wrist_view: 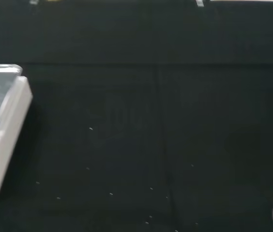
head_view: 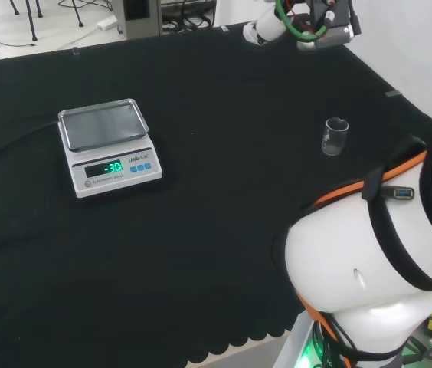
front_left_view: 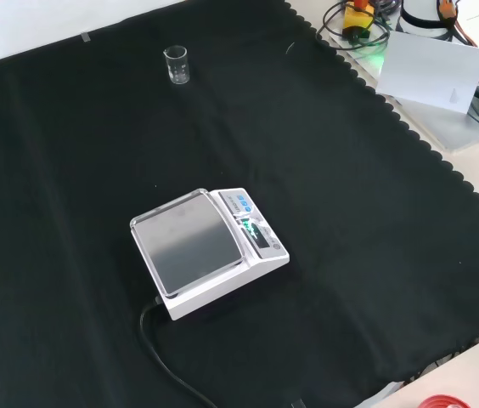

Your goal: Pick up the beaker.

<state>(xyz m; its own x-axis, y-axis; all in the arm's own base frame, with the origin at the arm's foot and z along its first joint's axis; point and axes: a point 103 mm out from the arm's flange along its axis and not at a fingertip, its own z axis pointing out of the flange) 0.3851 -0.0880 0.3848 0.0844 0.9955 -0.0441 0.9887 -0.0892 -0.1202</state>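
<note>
So I'm at the approach: the beaker [head_view: 335, 136] stands upright on the desk [head_view: 224, 245], well apart from the scale [head_view: 109, 147]. I can't tell the robot hand's state. Next I'd descend over it.

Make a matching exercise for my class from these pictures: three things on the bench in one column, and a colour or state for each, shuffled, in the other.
Things:
1. beaker
2. scale
3. cloth

Descriptions:
A. black, covers the bench
B. white body, lit green display
C. clear glass, upright

Pairs: 1-C, 2-B, 3-A
</note>
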